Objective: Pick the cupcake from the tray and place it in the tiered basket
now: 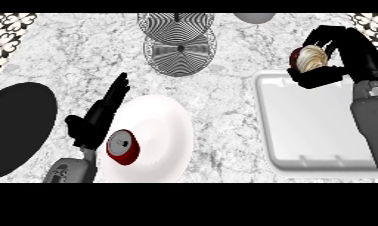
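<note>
My right hand [347,52] is curled round the cupcake [310,58], which has a dark red case and cream frosting. It holds the cupcake above the far edge of the white tray [310,125] at the right. The tiered wire basket [179,37] stands at the back centre, well to the left of the cupcake. My left hand [100,115] rests open at the lower left, fingers pointing up.
A white plate [159,130] lies left of the tray, with a red can [123,146] on its near left part. A black round plate [22,125] lies at the left edge. A grey object [255,17] shows at the back.
</note>
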